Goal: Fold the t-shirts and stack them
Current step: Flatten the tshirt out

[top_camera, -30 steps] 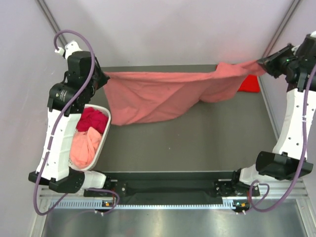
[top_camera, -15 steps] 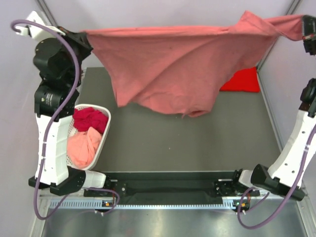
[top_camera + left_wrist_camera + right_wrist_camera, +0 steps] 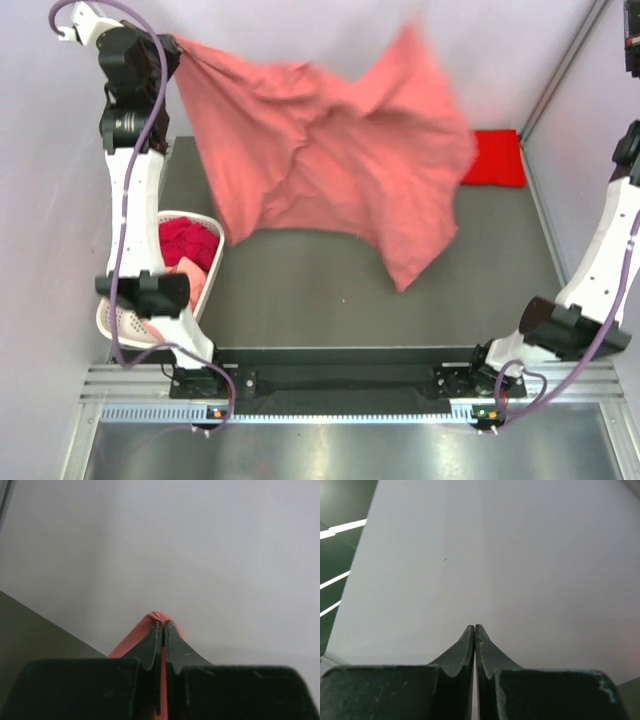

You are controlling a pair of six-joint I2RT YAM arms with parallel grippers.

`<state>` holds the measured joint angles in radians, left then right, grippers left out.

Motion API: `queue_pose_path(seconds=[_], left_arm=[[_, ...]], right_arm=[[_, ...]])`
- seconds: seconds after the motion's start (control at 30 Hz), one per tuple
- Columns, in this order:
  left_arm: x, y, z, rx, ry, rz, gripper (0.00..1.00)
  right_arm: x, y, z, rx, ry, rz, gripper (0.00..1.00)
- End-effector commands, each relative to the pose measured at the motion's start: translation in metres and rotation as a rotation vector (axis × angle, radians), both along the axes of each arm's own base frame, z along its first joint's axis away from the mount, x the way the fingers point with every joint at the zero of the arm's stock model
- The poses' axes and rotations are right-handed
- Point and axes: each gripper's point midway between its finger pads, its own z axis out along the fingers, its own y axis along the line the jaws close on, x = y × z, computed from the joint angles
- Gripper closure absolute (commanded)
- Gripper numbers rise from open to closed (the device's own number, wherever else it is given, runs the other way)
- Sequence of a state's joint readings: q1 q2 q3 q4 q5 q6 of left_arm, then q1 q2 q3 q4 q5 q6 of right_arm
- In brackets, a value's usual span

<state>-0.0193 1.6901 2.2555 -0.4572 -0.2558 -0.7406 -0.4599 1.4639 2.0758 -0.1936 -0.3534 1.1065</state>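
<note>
Four t-shirts counted, one basket, two grippers.

1. Salmon pink t-shirt (image 3: 330, 170): in the air over the far half of the table (image 3: 300, 300). One corner is pinched in the left gripper (image 3: 162, 625), which is raised high above the far left corner. The rest of the cloth billows free and motion-blurred, its lowest tip hanging toward the table centre.
2. Bright red t-shirt (image 3: 498, 160): folded flat at the far right corner.
3. Dark crimson t-shirt (image 3: 185, 243) and
4. pale pink t-shirt (image 3: 195, 285): both bunched in the white basket (image 3: 217, 250) at the left edge.

Right gripper (image 3: 474, 627): jaws pressed together with nothing between them, facing a pale wall.
</note>
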Motion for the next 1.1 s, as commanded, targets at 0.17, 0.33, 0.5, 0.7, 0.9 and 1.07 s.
queue_pose_path(seconds=[0.17,0.33,0.5,0.7,0.9,1.07], left_arm=[[0.057,0.007,0.017,-0.217,-0.153,-0.268,1.0],[0.055,-0.052,-0.017,-0.208,-0.049,-0.424,1.0],[0.008,-0.124,-0.056,-0.109,0.081,-0.511,1.0],[-0.068,-0.23,-0.063,-0.004,0.144,-0.681,1.0],[-0.173,-0.296,0.01,-0.066,0.016,-0.863,1.0],[-0.252,-0.322,0.065,-0.124,-0.096,-1.012,1.0]], right_arm=[[0.015,-0.01,0.02,0.004,-0.066,-0.02,1.0],[0.032,0.043,-0.014,-0.051,0.065,0.099,1.0],[0.047,0.152,-0.141,-0.124,0.363,0.309,1.0],[0.0,0.243,-0.306,-0.262,0.746,0.562,1.0],[-0.076,0.24,-0.425,-0.409,1.068,0.658,0.95],[-0.111,0.213,-0.444,-0.464,1.101,0.596,0.86]])
